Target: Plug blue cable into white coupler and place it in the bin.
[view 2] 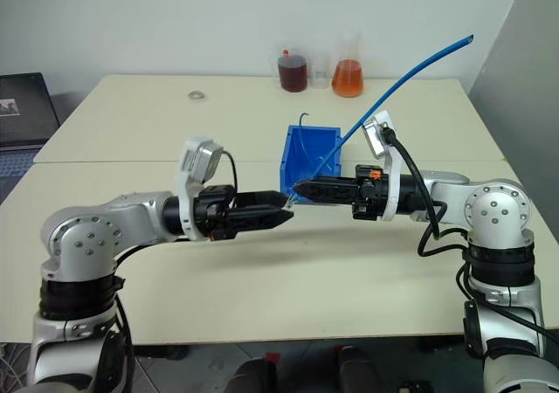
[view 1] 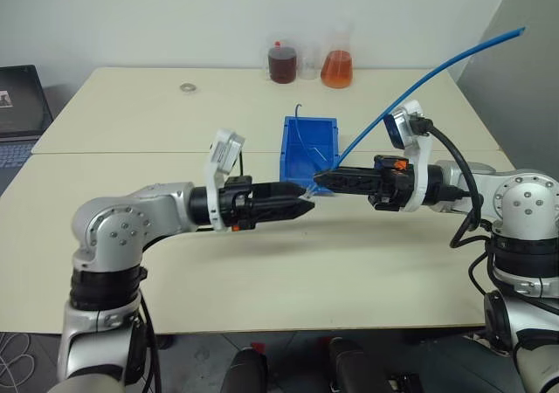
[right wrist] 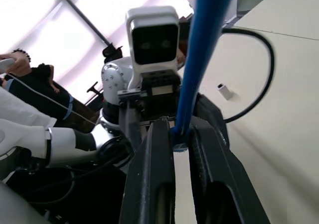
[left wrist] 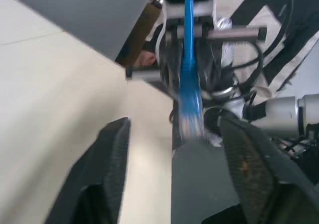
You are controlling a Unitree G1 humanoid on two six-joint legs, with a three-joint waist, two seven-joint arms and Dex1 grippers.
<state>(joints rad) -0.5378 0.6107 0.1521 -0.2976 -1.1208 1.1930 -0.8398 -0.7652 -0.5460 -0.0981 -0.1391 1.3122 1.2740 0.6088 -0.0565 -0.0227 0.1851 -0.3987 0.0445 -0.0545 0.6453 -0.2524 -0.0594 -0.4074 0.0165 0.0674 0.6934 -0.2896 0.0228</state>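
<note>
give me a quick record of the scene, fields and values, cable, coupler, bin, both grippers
blue cable: clamped near one end by the right gripper, the rest arcing up and away over the table
white coupler: cannot be made out
bin: on the table, behind the two grippers' fingertips
right gripper: shut on the blue cable, level, facing the left gripper
left gripper: open, tips on either side of the cable's end
flasks: at the table's far edge

Lighting evenly and softly across both head views — casting faint shadows under the arms; glaring white at upper left of the right wrist view; blurring the blue cable (left wrist: 189, 104) in the left wrist view.
</note>
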